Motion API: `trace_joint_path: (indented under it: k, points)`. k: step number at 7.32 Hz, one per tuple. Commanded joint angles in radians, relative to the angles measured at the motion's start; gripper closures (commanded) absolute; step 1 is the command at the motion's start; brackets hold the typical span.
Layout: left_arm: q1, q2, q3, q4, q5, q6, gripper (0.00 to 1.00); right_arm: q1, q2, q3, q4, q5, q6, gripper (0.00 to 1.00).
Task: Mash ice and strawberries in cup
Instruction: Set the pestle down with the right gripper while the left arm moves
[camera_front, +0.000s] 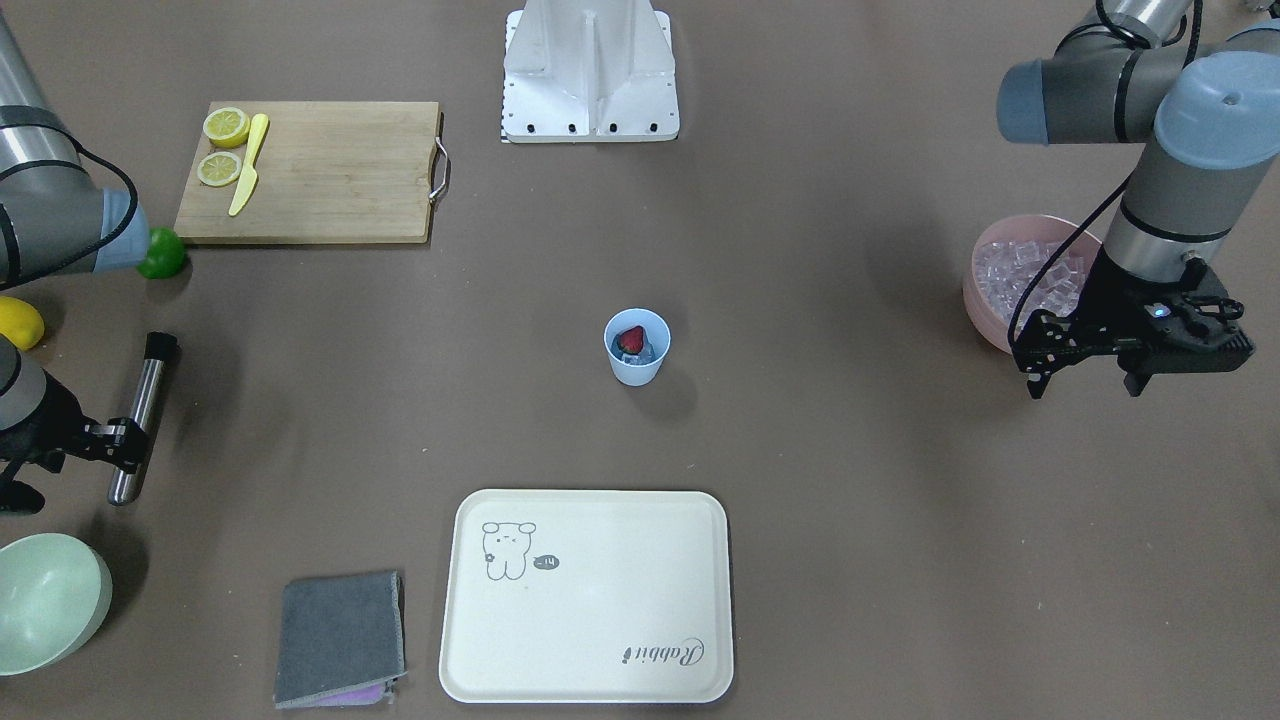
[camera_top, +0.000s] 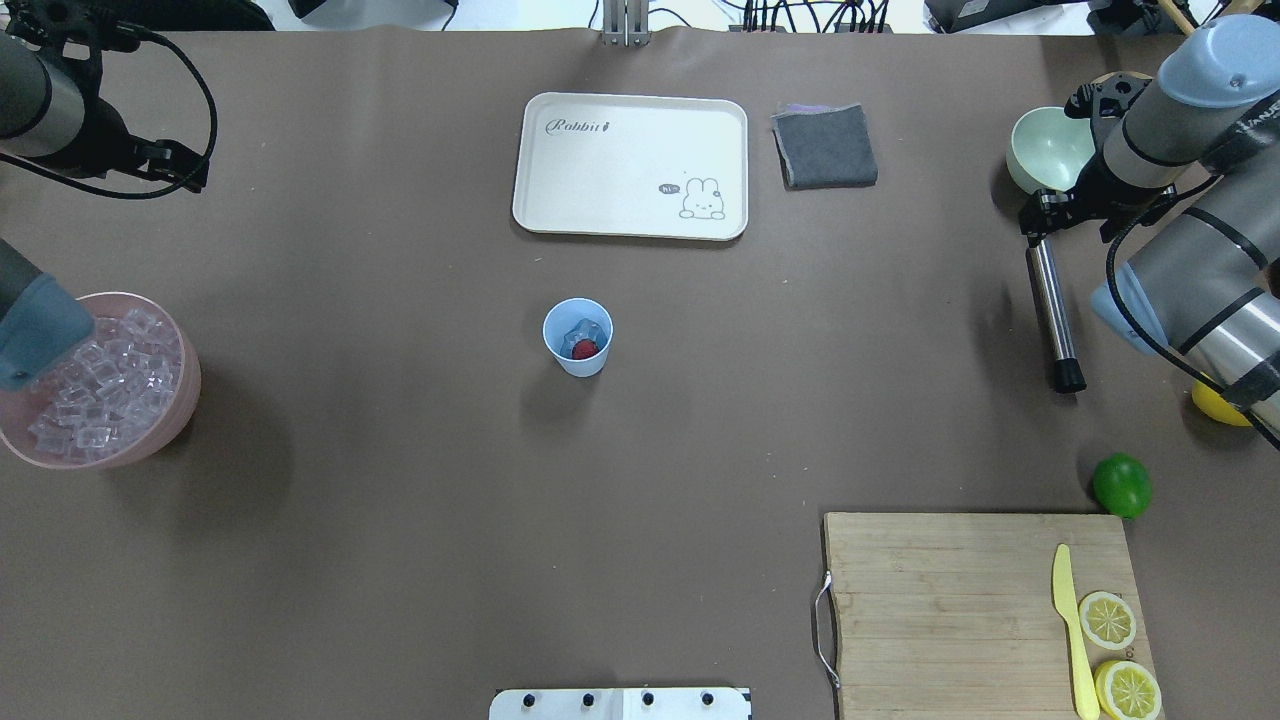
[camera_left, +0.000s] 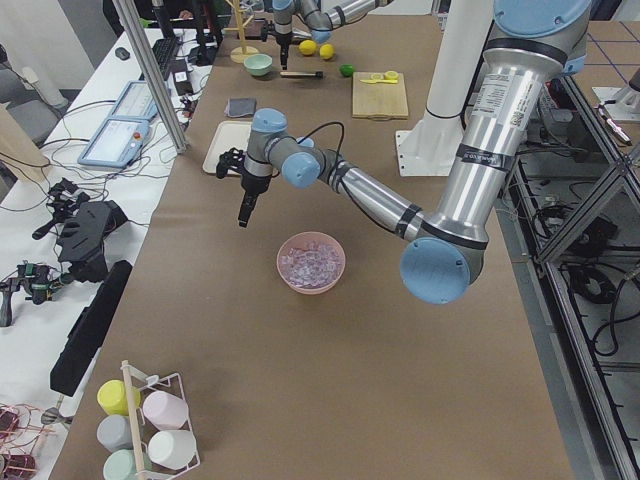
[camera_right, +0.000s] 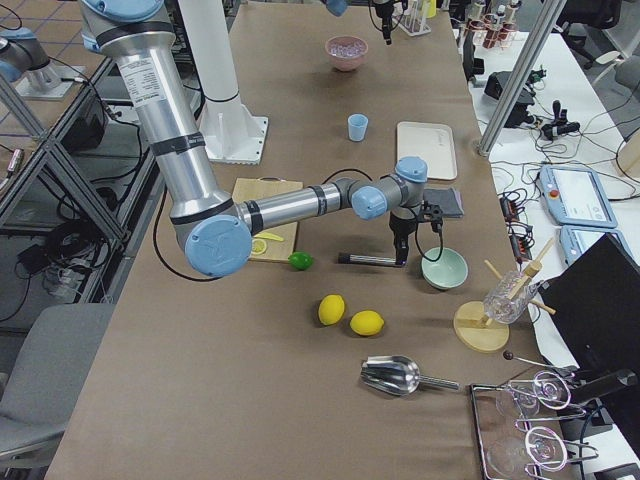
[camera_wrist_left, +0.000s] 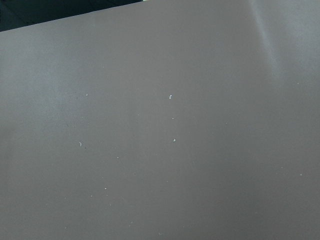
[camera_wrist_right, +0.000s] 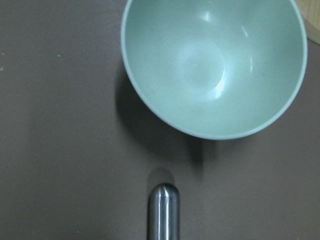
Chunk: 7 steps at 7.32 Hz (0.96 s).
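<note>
Muddler (camera_front: 148, 395) at right gripper (camera_front: 128, 447), grip unclear; left gripper (camera_front: 1085, 383) wide and empty, plain front-on and from the left.

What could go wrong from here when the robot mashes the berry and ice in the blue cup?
1. The cup stands free. The left pincer hangs far off by the pink bowl, so pressing may tip the cup.
2. The right pincer is at one end of the steel muddler, close to the green bowl. Lifting might knock the bowl or let the rod swing.
</note>
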Motion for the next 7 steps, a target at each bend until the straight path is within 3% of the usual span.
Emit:
trace_joint_path:
  k: [1,3,5,6,7]
  points:
    - [0.000,0.000,0.001,0.000,0.000,0.000,0.03,0.009,0.003,0.014,-0.004,0.008,-0.006,0.00]
    - [0.000,0.000,-0.001,0.000,0.000,0.018,0.03,0.110,-0.034,0.103,-0.068,0.082,-0.092,0.00]
    - [-0.014,0.008,-0.011,0.000,-0.001,0.035,0.03,0.234,-0.193,0.343,-0.329,0.084,-0.380,0.00]
    - [-0.041,0.006,-0.006,0.000,-0.008,0.066,0.03,0.335,-0.244,0.378,-0.423,0.096,-0.579,0.00]
    - [-0.078,0.001,-0.004,0.008,-0.012,0.113,0.03,0.432,-0.296,0.363,-0.438,0.148,-0.736,0.00]
